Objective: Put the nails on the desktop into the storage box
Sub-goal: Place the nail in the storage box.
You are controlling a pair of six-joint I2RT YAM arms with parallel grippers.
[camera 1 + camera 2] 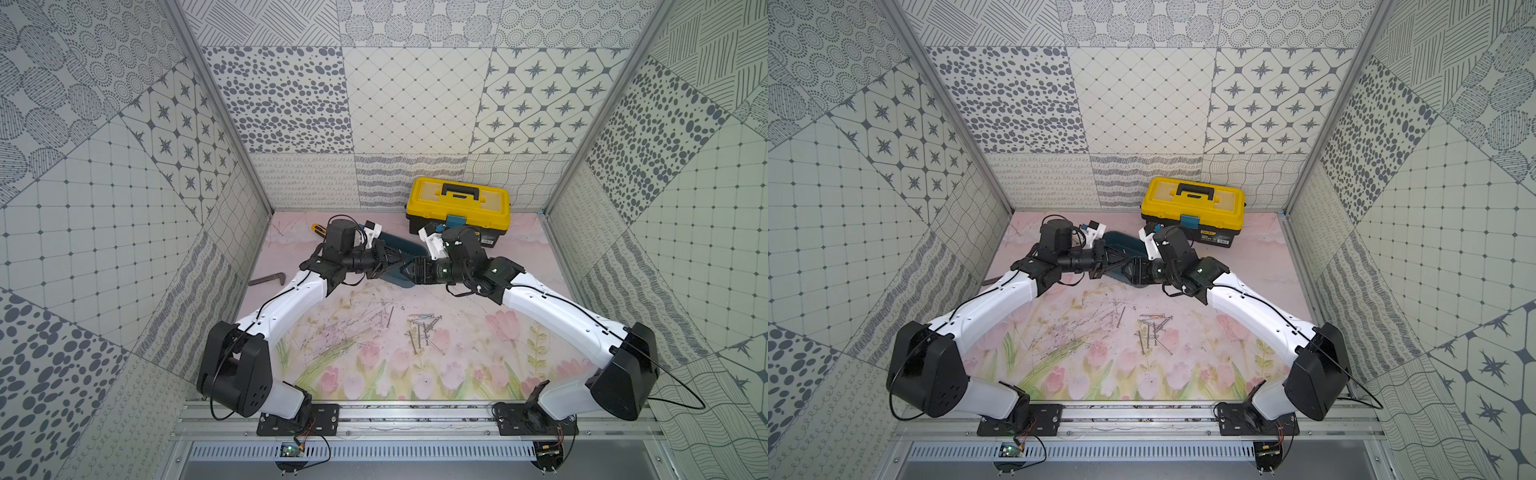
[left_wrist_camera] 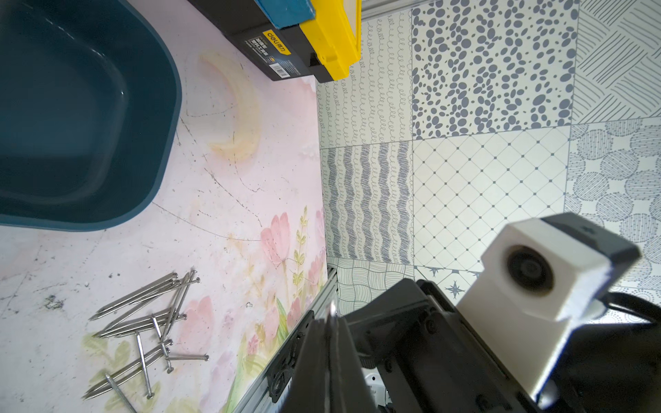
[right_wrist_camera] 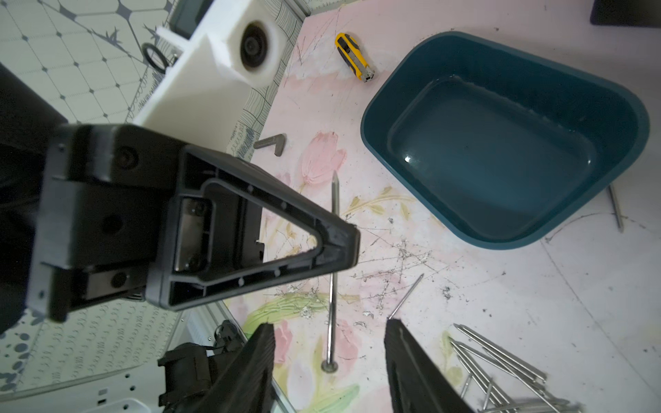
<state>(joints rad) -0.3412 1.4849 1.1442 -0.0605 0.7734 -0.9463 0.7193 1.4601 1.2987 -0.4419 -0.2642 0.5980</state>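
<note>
One nail [image 3: 331, 311] sits clamped in the left hand [image 2: 332, 332]; the right hand [image 3: 329, 325] stands open around the same nail. The yellow toolbox [image 2: 334, 43] label [image 2: 276, 42] seemingly reads "deli"; smaller print blurs.

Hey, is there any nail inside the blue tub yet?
No, in the right wrist view the blue tub shows only its bare floor, while the nails lie outside it on the desktop.

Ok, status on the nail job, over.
Left gripper shut on one thin grey metal nail; right gripper open. Teal plastic storage tub holds no nails yet. Remaining nails mostly piled on pink floral desktop. Yellow-and-black toolbox behind tub, apart.
</note>
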